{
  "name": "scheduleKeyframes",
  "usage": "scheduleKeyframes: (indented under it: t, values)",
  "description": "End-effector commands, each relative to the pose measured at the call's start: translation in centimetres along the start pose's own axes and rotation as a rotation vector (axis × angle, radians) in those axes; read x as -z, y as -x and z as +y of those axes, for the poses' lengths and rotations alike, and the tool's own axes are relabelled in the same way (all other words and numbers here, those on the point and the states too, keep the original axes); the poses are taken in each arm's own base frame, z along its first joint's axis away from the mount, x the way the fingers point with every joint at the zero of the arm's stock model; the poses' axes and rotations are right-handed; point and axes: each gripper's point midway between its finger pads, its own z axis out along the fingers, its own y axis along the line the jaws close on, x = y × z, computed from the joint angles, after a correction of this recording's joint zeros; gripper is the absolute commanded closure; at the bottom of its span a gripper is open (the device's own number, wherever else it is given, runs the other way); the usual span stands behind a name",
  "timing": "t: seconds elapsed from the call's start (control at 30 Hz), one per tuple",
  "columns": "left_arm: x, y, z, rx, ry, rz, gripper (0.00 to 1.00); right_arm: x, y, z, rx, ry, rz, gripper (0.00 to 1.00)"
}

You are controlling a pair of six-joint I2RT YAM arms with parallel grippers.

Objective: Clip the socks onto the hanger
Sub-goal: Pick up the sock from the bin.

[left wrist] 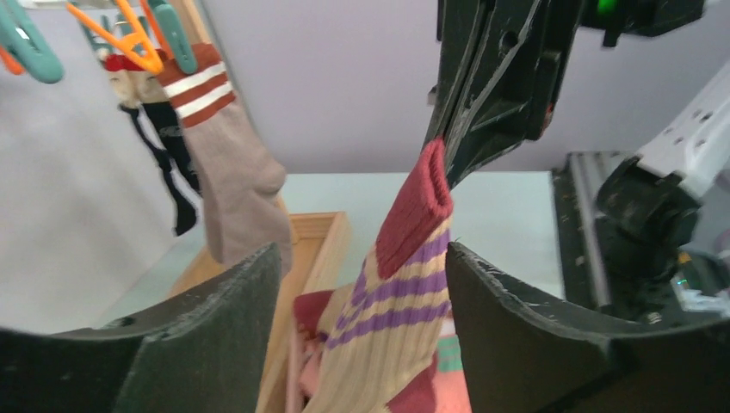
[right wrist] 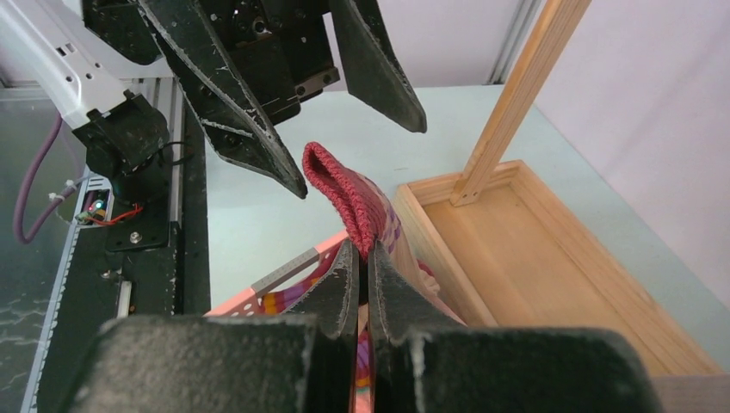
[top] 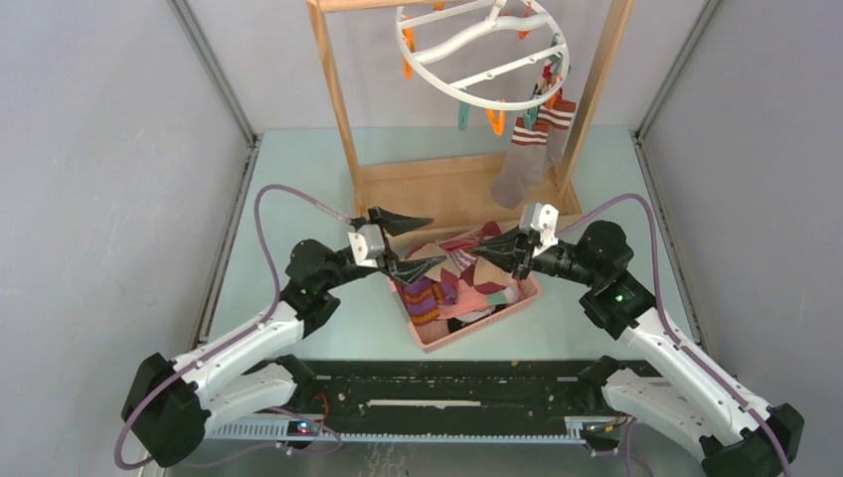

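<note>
My right gripper (right wrist: 361, 249) is shut on the maroon cuff of a cream sock with purple stripes (left wrist: 405, 284) and holds it up above the pink basket (top: 467, 333). The left gripper (left wrist: 361, 254) is open, its fingers still short of this sock, to the left of the right gripper's tips (left wrist: 448, 151). The rest of the socks (top: 437, 293) lie heaped in the basket. The white ring hanger (top: 482, 50) hangs at the top of the wooden rack. A tan-grey sock with maroon and white stripes (top: 522, 164) and a navy sock (left wrist: 172, 163) hang from its clips (left wrist: 129, 34).
The wooden rack's base tray (right wrist: 534, 258) lies directly behind the basket, and its uprights (top: 336, 99) rise on both sides of the hanger. Grey walls close in the table on the left and right. Both arms meet over the basket.
</note>
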Motion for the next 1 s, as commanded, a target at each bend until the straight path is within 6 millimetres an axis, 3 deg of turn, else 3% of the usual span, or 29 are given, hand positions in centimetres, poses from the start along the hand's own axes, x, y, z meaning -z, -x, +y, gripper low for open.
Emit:
scheduleKeyframes:
  t: [0.0, 0.13, 0.2, 0.33, 0.47, 0.6, 0.77, 0.9, 0.97]
  values:
    - [-1.6, 3.8, -1.0, 0.056, -0.099, -0.109, 0.28, 0.1, 0.8, 0.4, -0.005, 0.014, -0.021, 1.0]
    - [-2.3, 4.5, -1.2, 0.141, -0.118, -0.151, 0.37, 0.1, 0.5, 0.6, -0.011, 0.024, -0.013, 1.0]
    - [-2.7, 4.6, -1.0, 0.19, -0.115, -0.16, 0.48, 0.0, 0.4, 0.8, -0.01, 0.031, -0.009, 1.0]
    - [-4.0, 4.0, 0.8, 0.364, -0.032, -0.155, 0.61, -0.1, 0.3, 1.5, -0.001, 0.055, -0.004, 1.0]
    - [-5.4, 2.8, 1.6, 0.525, -0.01, -0.131, 0.65, -0.4, 0.4, 2.1, 0.011, 0.07, -0.007, 1.0]
    - [-6.3, 1.6, 2.1, 0.618, 0.009, -0.111, 0.63, -0.5, 0.5, 2.3, 0.017, 0.073, -0.011, 1.0]
    - [-6.2, 1.6, 3.0, 0.639, 0.059, -0.128, 0.56, -0.3, 0.4, 1.6, 0.02, 0.028, -0.004, 1.0]
    - [-4.8, 2.7, 4.9, 0.644, 0.14, -0.163, 0.44, 0.5, 1.1, 0.3, 0.018, -0.045, -0.018, 1.0]
    - [-4.0, 3.4, 5.6, 0.659, 0.166, -0.178, 0.32, 0.9, 1.6, -0.5, 0.016, -0.088, -0.03, 1.0]
